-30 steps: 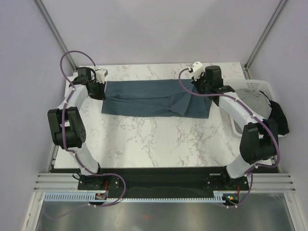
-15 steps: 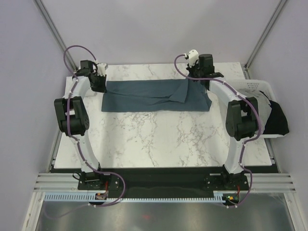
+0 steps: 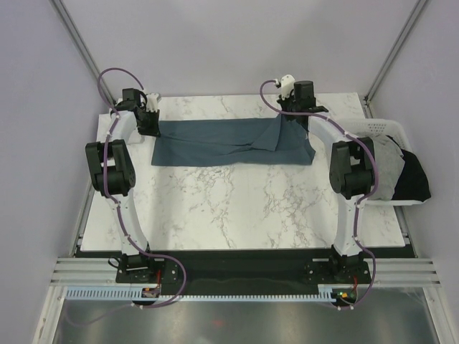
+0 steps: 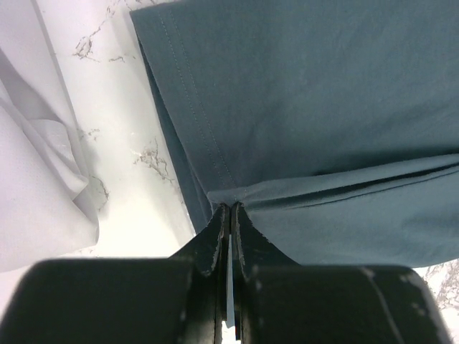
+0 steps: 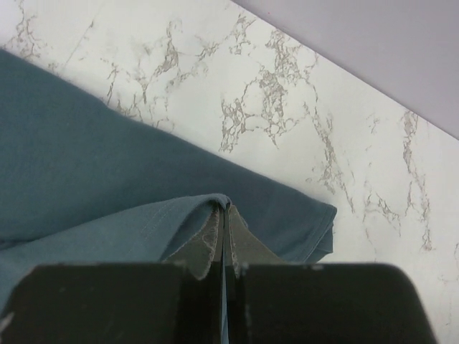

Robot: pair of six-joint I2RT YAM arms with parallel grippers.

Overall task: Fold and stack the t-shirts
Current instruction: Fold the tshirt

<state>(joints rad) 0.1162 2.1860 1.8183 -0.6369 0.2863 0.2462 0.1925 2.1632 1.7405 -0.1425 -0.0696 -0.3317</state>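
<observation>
The dark slate-blue t-shirt (image 3: 229,142) lies as a long band across the far part of the marble table (image 3: 237,208). My left gripper (image 3: 150,123) is shut on its left edge; the left wrist view shows the fingertips (image 4: 228,212) pinching a fold of the blue cloth (image 4: 323,107). My right gripper (image 3: 295,117) is shut on the shirt's far right edge, with a fold of blue cloth (image 5: 107,179) held between the pads (image 5: 226,215). A light grey shirt (image 3: 384,161) and a black shirt (image 3: 416,183) lie in the basket. A white shirt is visible at the table's left.
The white slatted basket (image 3: 373,129) stands off the table's right edge. A pale curtain wall (image 4: 36,143) is close beside the left gripper. Purple cables loop above both arms near the back wall.
Both grippers have moved toward the far edge with the blue shirt's edges, drawing the cloth into a flatter, narrower band. The right arm now stands off the basket, showing the grey shirt.
</observation>
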